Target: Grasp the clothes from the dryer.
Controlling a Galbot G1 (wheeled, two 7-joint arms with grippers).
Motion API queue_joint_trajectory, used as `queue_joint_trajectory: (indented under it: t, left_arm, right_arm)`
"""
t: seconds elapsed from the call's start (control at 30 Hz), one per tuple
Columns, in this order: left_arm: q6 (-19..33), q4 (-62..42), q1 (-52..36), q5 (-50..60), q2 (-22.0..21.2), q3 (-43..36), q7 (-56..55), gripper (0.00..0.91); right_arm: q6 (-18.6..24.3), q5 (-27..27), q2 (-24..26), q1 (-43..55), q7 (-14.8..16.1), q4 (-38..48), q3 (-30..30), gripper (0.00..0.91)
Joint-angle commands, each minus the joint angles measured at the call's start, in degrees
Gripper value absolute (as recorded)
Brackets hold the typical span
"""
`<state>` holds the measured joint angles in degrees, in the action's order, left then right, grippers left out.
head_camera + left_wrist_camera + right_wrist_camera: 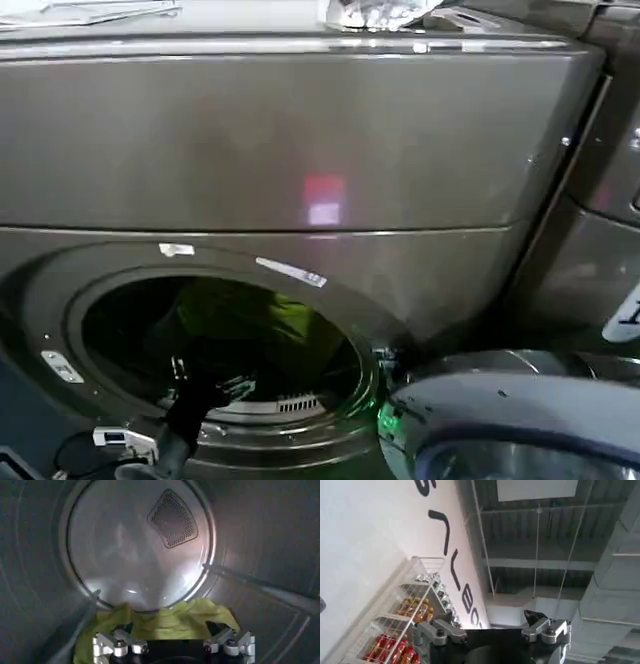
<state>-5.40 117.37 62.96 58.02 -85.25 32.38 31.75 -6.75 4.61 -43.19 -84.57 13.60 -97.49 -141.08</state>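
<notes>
Left wrist view puts us right inside the drum. Closest to us is our left gripper (173, 636), with its two fingers spread wide and nothing between them. Just past the fingertips lie the clothes (165, 620), a soft yellow-green pile on the drum floor. The pile spreads sideways, wider than our spread fingers, and its near edge goes under the gripper. So the clothes lie straight ahead and a little below. We think a short push forward and down, then a squeeze, would catch a fold. Behind the pile is the shiny round back wall with its mesh vent (173, 519).

From the head view, our left arm goes in through the round mouth of the dryer (300, 130), and the green cloth shows up deep inside, beyond the arm.

Our right gripper (492, 632) is far from the job. It points up at a ceiling and a shelf (415, 615) of bottles, fingers apart, holding nothing. The left arm is much nearer.
</notes>
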Motion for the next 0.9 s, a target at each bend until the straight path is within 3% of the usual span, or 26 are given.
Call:
queue_joint_trajectory:
  t: [0.03, 0.2, 0.37, 0.9]
  left_arm:
    - [7.34, -14.12, -18.34, 16.20, -5.25, -0.19, 21.55, 0.907]
    - [9.78, -19.21, -24.11, 22.42, -8.47, 0.64, 37.13, 0.907]
    - [11.44, -27.29, -31.05, 22.90, -9.75, 0.56, 45.38, 0.907]
    - [13.43, -52.36, -43.79, 23.61, -9.45, 1.05, 45.61, 0.907]
  right_arm:
    - [-0.12, -0.14, -0.57, -5.51, -0.22, -1.05, -5.19, 0.907]
    - [0.55, -0.15, -0.67, -6.87, -0.51, -0.92, -6.30, 0.907]
    - [1.05, 1.62, -1.10, -6.82, -0.48, -1.38, -5.87, 0.907]
    - [0.97, 1.88, -1.09, -6.27, -0.11, -2.03, -3.90, 0.907]
